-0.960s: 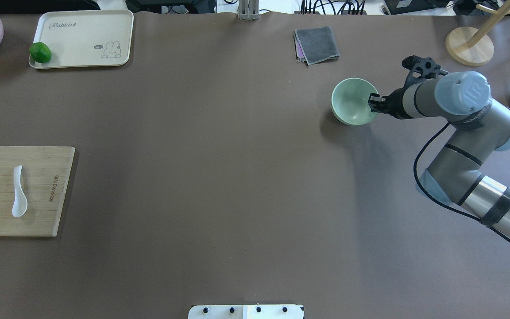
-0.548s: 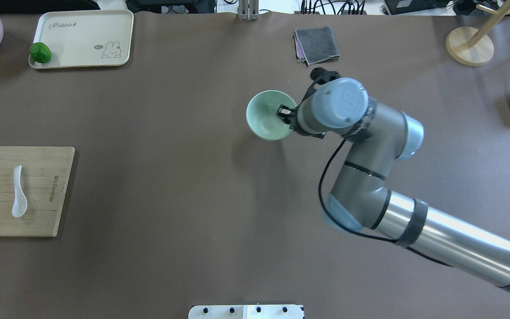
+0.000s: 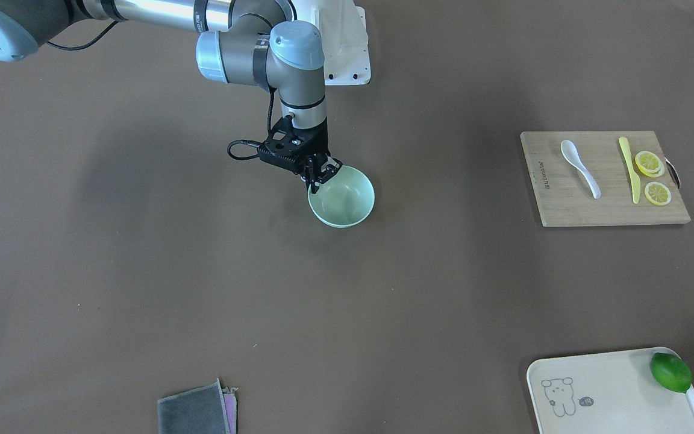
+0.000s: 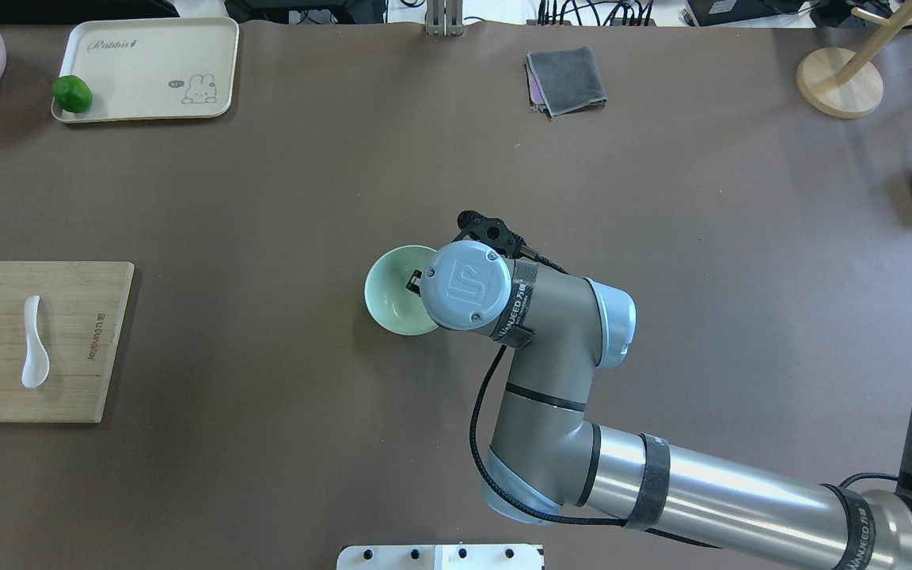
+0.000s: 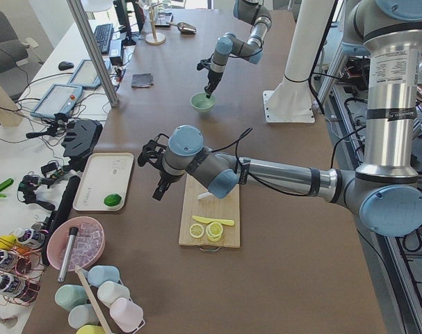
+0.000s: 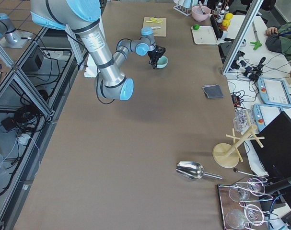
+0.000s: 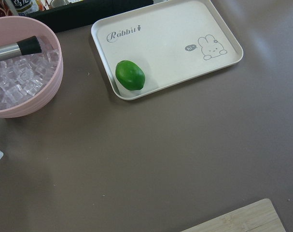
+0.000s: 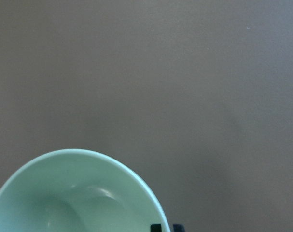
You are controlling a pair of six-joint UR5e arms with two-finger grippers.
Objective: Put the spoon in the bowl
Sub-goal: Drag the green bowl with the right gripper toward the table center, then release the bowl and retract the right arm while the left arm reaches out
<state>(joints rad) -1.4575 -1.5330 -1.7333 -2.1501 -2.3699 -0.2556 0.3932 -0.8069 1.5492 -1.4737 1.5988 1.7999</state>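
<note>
Brown counter point(image 4: 266, 198): right gripper point(image 3: 321, 176), clamped on the rim of the bowl point(image 4: 391, 301), has moved it from upper right to frame centre, nearer the spoon point(image 4: 34, 342) lying untouched on the board point(image 4: 84, 380) at left edge; left gripper point(image 5: 159, 189) open.

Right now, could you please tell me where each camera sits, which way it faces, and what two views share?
Front-facing: across the table, facing the robot; right gripper pinches bowl rim.
Overhead: behind the robot, looking forward and down; right arm over the bowl.
Exterior left: table's left end; left arm near.
Exterior right: table's right end; right arm near.
Left wrist: looks down on tray and lime; no body.
Right wrist: looks down into bowl; fingertips at bottom edge.
Shared: front-facing and overhead show the spoon on the cutting board.
</note>
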